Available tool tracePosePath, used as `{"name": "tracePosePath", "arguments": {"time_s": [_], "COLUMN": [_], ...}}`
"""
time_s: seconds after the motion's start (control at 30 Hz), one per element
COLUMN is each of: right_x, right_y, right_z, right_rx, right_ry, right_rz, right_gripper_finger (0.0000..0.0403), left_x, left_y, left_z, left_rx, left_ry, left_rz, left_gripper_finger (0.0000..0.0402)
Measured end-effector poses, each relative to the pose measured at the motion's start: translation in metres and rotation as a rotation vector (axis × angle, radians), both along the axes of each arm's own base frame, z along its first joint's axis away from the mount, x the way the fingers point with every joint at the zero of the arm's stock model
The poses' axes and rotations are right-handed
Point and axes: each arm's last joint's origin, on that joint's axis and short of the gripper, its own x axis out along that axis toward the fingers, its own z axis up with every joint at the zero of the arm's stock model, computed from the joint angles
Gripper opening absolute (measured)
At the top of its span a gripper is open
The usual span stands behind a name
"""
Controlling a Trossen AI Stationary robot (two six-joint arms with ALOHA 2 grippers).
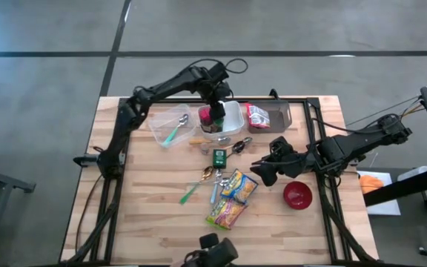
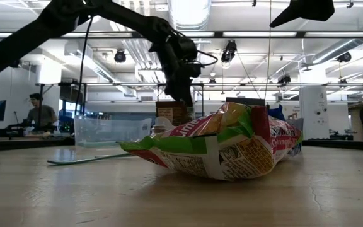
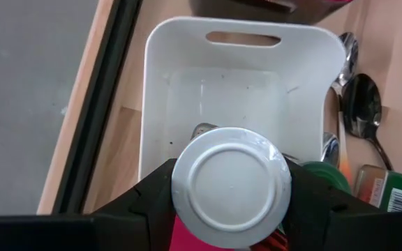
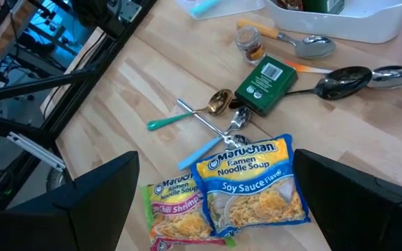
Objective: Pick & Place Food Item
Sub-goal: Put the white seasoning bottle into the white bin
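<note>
Now: left hand [image 3: 232, 240] holds a can [image 3: 230, 187] over the white bin [image 3: 165, 84].
Its fingers clamp the can's sides, white end showing, above the bin on the bench [image 1: 147, 208]. Right hand [image 1: 264, 169] hangs wide beside the ramen packets [image 4: 251, 187], gripping nothing.
</note>
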Motion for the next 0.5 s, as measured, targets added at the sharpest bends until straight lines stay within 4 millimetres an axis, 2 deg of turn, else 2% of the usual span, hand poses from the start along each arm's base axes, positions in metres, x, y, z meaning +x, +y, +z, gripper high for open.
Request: {"name": "tracePosePath", "arguments": {"time_s": [0.5], "right_x": [0.0], "right_y": [0.0], "right_z": [0.0], "right_rx": [0.005], "right_ry": [-0.001], "right_rz": [-0.003], "right_gripper_finger": [0.0373], "left_x": [-0.001], "left_y": [-0.002], "left_z": [-0.031], "left_rx": [-0.034], "left_ry": [0.065], "left_rz": [-0.024], "left_gripper_finger": [0.019]}}
